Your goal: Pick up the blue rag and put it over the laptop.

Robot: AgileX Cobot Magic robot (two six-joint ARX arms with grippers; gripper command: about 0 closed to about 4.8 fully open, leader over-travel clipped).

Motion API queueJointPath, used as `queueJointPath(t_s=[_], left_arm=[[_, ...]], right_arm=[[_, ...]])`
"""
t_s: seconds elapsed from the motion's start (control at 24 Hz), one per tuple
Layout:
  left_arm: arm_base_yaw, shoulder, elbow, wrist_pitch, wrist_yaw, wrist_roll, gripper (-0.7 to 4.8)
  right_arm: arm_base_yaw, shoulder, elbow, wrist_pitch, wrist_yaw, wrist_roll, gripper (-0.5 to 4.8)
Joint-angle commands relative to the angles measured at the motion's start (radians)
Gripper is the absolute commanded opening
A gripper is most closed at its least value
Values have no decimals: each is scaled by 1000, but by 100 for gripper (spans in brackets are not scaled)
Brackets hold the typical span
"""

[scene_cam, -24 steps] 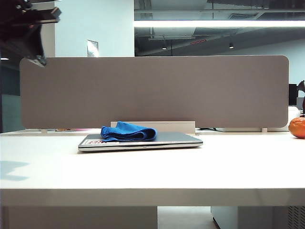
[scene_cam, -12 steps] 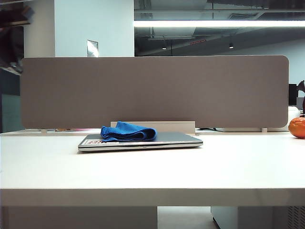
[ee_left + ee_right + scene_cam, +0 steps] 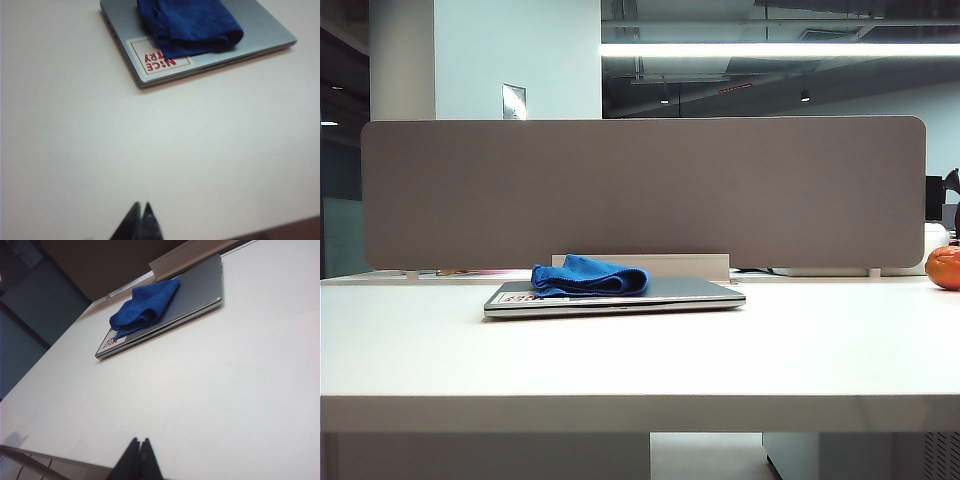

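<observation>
Blue rag (image 3: 589, 276) lies bunched on the closed laptop (image 3: 670, 292), sticker end. Left gripper (image 3: 140, 208) and right gripper (image 3: 139, 442) closed, empty, well back over table. Task looks done.

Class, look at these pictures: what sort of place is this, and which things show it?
Most likely an open-plan office: a white desk backed by a grey divider screen, a closed laptop with a blue rag on it, and strip lighting under an exposed ceiling.
</observation>
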Motion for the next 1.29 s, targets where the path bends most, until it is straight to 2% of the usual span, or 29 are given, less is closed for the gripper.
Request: queueJointPath(t_s=[0.04, 0.79, 1.12, 1.29], left_arm=[[-1, -40, 2, -39, 31, -5, -6], [0, -70, 0, -51, 6, 10, -6], [14, -84, -14, 39, -111, 11, -6], [74, -130, -79, 135, -96, 5, -6]], right_arm=[[-1, -2, -5, 11, 2, -4, 0], [-1, -2, -5, 11, 2, -4, 0], [-1, -2, -5, 11, 2, -4, 0], [-1, -2, -5, 11, 2, -4, 0]])
